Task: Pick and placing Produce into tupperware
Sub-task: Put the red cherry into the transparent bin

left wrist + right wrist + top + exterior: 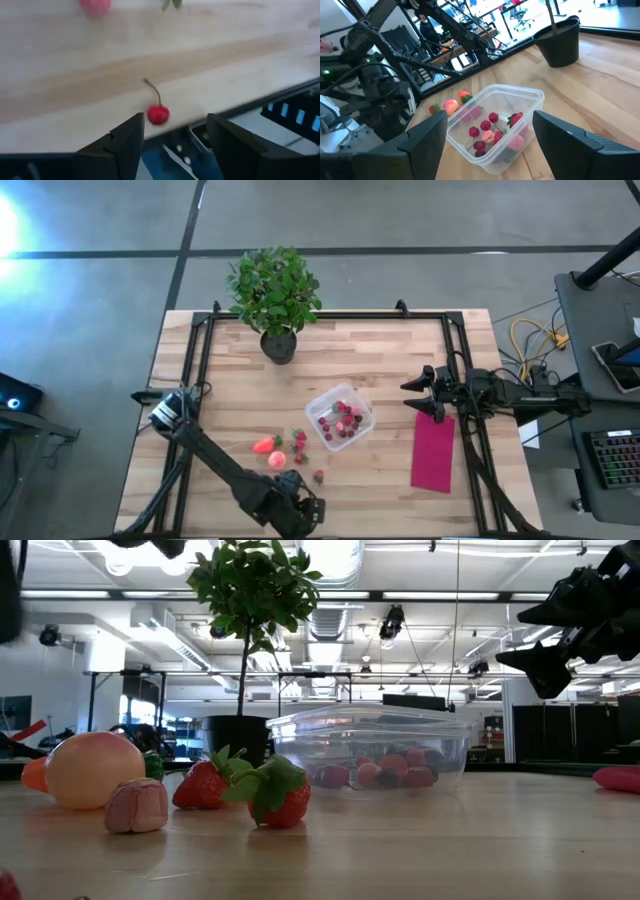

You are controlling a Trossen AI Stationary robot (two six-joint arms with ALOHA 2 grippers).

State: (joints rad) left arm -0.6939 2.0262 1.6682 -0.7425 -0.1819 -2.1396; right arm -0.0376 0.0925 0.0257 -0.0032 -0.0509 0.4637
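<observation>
— What's the biggest thing in front of you?

— The surface point(380, 360): one slab of pale wood planks, rectangular, with a black frame round its edge. At the far edge stands one leafy potted plant point(274, 292) in a dark round pot. On my right lies one flat magenta cloth point(433, 452), a long rectangle.

— And the tupperware?

— One tupperware point(339, 418), clear plastic, square with rounded corners, near the middle of the surface. It already holds a cluster of small red berries point(485, 131); I cannot count them exactly, somewhere around a dozen.

— What is outside it?

— A loose group just beside it on my left: one round, smooth pink-orange fruit point(94, 769), one elongated orange-red strawberry point(265, 445), a few small red strawberries with green tops point(280, 796), and one dull pink lump point(137, 806). Nearer the front edge lies one shiny red cherry point(158, 114) with a thin curved stem.

— Your jaws?

— My left gripper point(175, 145) is low at the front edge, its two dark fingers parted in the air above that cherry, not touching it. My right gripper point(487, 145) hangs above the surface near the cloth, facing the tupperware, jaws spread wide and holding nothing.
</observation>
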